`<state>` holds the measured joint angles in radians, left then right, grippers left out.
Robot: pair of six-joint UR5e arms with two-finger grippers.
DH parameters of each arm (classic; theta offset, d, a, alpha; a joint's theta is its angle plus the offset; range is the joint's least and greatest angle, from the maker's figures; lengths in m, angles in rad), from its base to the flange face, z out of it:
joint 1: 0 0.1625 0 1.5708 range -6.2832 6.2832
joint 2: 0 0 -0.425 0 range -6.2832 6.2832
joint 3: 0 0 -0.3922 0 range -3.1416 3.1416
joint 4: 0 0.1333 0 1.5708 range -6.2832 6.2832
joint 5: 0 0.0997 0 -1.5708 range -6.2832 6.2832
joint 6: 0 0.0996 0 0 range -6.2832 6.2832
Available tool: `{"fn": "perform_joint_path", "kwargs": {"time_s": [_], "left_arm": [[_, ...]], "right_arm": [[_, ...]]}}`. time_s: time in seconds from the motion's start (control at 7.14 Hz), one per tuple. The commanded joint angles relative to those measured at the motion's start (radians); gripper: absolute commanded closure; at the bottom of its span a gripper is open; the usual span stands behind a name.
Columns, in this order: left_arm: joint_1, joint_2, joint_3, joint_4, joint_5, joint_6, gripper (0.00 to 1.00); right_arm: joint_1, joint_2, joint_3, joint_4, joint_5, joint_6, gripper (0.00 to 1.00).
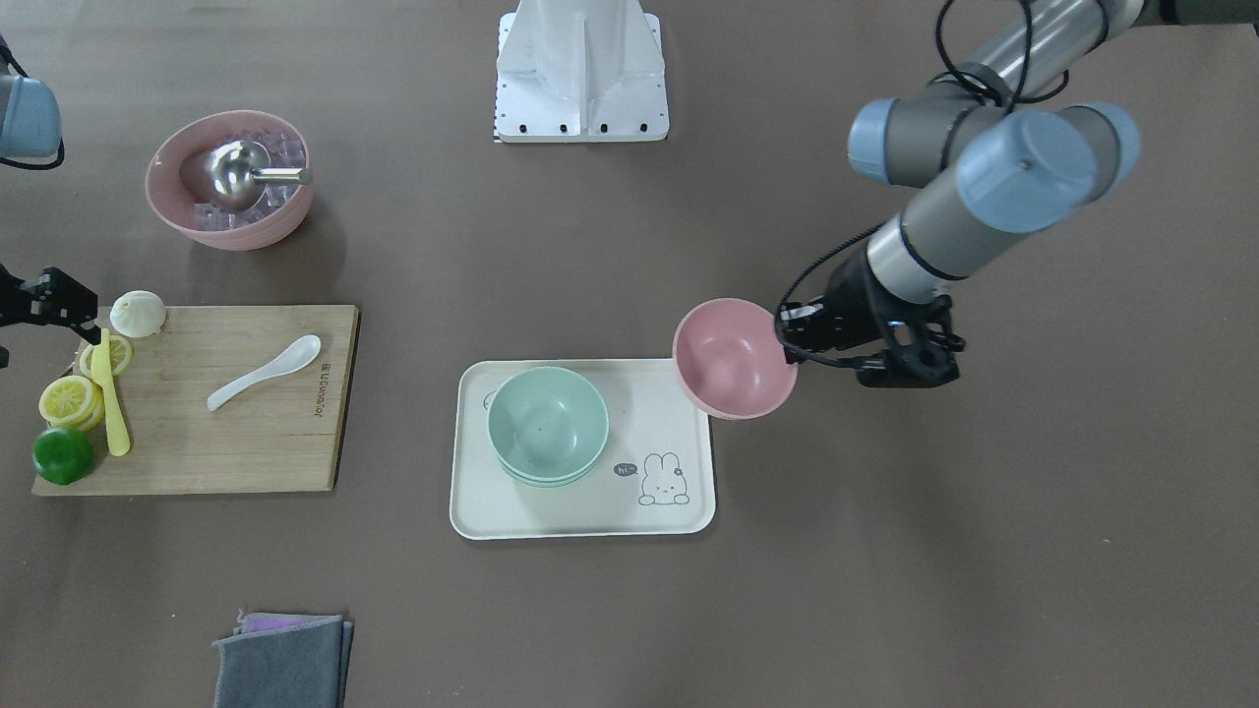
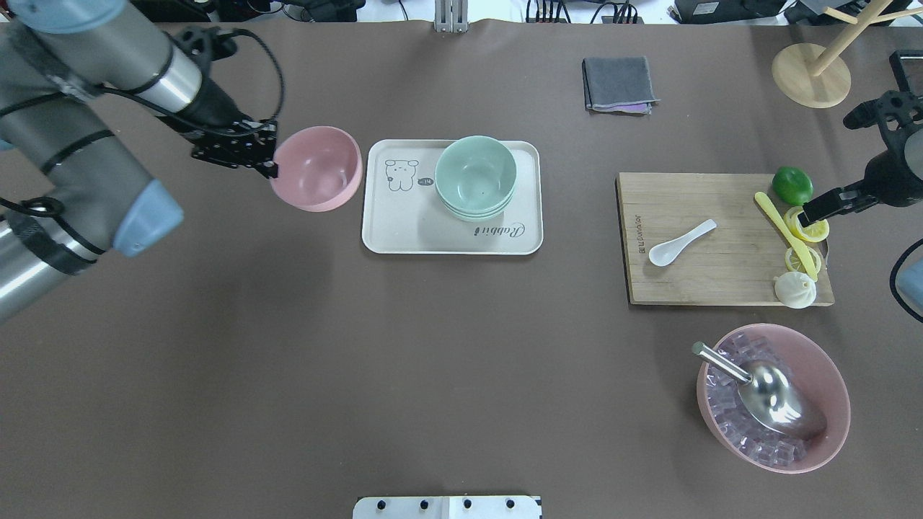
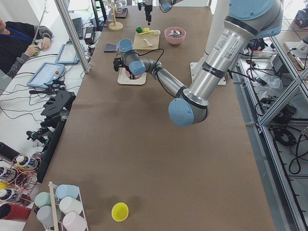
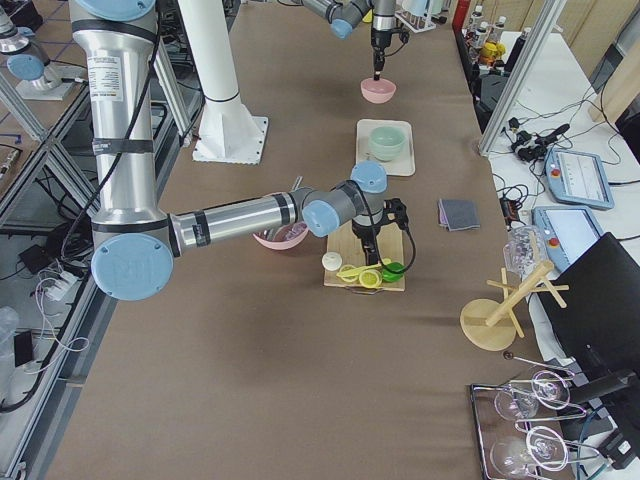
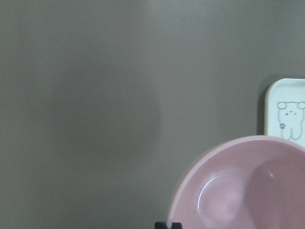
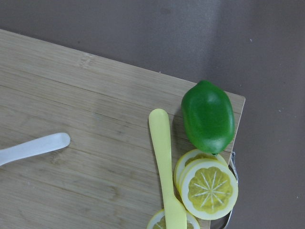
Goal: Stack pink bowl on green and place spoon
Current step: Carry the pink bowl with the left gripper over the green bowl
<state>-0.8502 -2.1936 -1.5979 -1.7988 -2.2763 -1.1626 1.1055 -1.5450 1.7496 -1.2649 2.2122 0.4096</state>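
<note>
My left gripper (image 2: pixel 270 155) is shut on the rim of the empty pink bowl (image 2: pixel 317 167), holding it above the table just beside the short end of the cream tray (image 2: pixel 404 231). It also shows in the front view (image 1: pixel 792 344) with the bowl (image 1: pixel 733 359), and in the left wrist view (image 5: pixel 243 186). Stacked green bowls (image 2: pixel 476 173) stand on the tray. A white spoon (image 2: pixel 681 243) lies on the wooden board (image 2: pixel 721 281). My right gripper (image 2: pixel 811 215) hovers over the lemon slices (image 2: pixel 813 229) at the board's right end; I cannot tell whether it is open or shut.
The board also carries a lime (image 2: pixel 792 185), a yellow knife (image 2: pixel 782 229) and a white bun (image 2: pixel 795 290). A large pink bowl (image 2: pixel 829 375) with ice and a metal scoop (image 2: pixel 764 393) stands near me on the right. A folded grey cloth (image 2: pixel 619 83) lies beyond the tray.
</note>
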Motion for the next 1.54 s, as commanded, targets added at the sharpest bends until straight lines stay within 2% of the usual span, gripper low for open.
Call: {"fn": "perform_joint_path", "kwargs": {"time_s": [0.0,0.14,0.28,0.7,0.98,1.4], "left_arm": [[0.107,-0.182,0.056,0.090,0.108,-0.141,1.00],[0.117,-0.281,0.161,0.088,0.132,-0.178,1.00],[0.118,-0.322,0.218,0.084,0.162,-0.184,1.00],[0.144,-0.322,0.254,0.078,0.221,-0.184,1.00],[0.148,-0.347,0.288,0.075,0.227,-0.184,1.00],[0.148,-0.354,0.343,0.010,0.268,-0.180,1.00]], "right_arm": [[-0.001,0.000,0.001,-0.001,0.000,0.000,0.00],[-0.001,0.000,0.001,-0.001,0.000,0.000,0.00],[-0.001,0.000,0.002,0.001,0.000,0.000,0.00],[-0.001,0.000,0.004,-0.001,0.000,0.000,0.00],[-0.001,0.000,0.004,0.001,0.000,0.000,0.00],[-0.001,0.000,0.004,-0.001,-0.002,0.000,0.00]]}}
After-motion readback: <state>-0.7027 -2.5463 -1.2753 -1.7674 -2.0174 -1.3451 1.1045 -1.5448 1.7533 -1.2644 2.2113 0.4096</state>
